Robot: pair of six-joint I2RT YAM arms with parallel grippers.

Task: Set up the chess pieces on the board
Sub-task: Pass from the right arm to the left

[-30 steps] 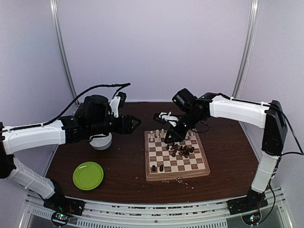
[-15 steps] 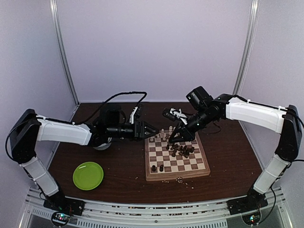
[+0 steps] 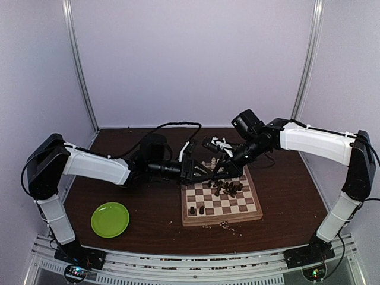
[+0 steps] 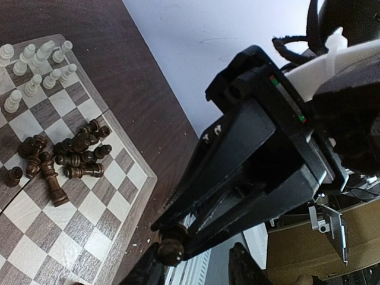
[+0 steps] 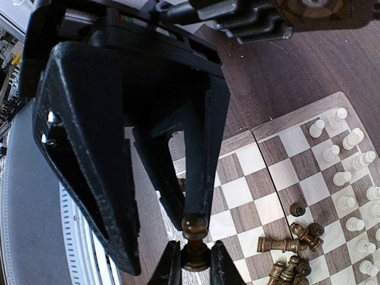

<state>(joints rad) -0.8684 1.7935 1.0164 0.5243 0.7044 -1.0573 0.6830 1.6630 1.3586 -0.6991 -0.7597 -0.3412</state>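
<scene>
The board (image 3: 221,221) lies right of centre. A cream row (image 3: 205,165) stands along its far edge, a heap of fallen dark pieces (image 3: 228,189) lies mid-board, and two dark pieces (image 3: 197,209) stand near the front left. My right gripper (image 3: 221,172) (image 5: 195,267) is shut on the base of a dark pawn (image 5: 195,240), held above the board's far-left part. My left gripper (image 3: 208,172) (image 4: 196,273) is open and meets it tip to tip. The pawn (image 4: 171,252) sits between its spread fingers, close to one of them.
A round green plate (image 3: 110,219) lies at the front left of the table. Pale crumbs (image 3: 225,224) are scattered at the board's front edge. The two arms cross the space above the board's far-left corner. A cable runs behind the left arm.
The left arm has stretched right from the table's left side to the board and brought its open fingers round the pawn. The right gripper has stayed almost in place with the pawn.
</scene>
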